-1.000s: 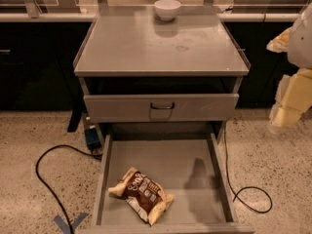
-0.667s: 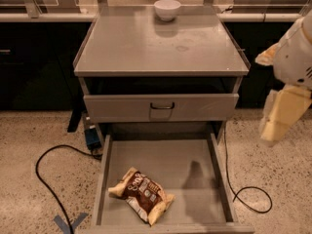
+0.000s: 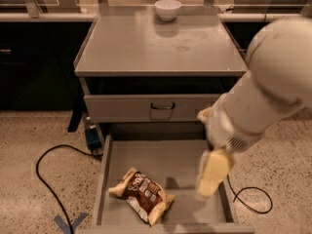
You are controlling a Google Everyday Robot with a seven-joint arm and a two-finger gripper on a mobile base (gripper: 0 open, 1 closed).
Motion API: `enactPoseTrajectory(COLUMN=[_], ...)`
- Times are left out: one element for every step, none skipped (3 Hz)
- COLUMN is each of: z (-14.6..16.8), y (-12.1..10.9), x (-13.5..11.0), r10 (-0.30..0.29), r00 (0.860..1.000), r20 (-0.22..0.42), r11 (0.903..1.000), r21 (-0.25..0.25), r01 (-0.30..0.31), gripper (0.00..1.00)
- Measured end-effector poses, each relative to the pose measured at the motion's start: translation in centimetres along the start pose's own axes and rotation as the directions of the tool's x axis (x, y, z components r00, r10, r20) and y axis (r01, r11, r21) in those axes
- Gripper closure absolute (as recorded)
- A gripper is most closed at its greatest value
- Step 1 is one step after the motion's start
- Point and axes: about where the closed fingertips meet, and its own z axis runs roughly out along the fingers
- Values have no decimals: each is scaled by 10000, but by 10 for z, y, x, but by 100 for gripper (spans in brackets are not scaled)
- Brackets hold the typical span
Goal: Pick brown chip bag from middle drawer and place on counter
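The brown chip bag (image 3: 141, 195) lies flat in the front left part of the open middle drawer (image 3: 163, 157), a shallow grey tray pulled out at floor level. My gripper (image 3: 210, 179) hangs at the end of the large white arm that reaches in from the right. It is over the drawer's right side, to the right of the bag and apart from it. The counter (image 3: 156, 45) is the flat grey cabinet top above.
A white bowl (image 3: 167, 9) stands at the back of the counter. A closed drawer face with a dark handle (image 3: 151, 108) sits above the open drawer. Black cables lie on the floor at left (image 3: 44, 179) and right (image 3: 253, 199). A blue tape mark (image 3: 70, 223) is at front left.
The arm has swung in from the far right and down. The gripper is now over the drawer's right side. The chip bag has not moved.
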Motion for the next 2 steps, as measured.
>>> enactPoseTrajectory(z=[77,148], y=[43,83], x=[-31,-43], r10=[224,475], r00=[9975,9922], r20=[666,1149], r11=[9968,9869], r21=[-776,-1589], r01=[-172,-289], gripper=[0,0])
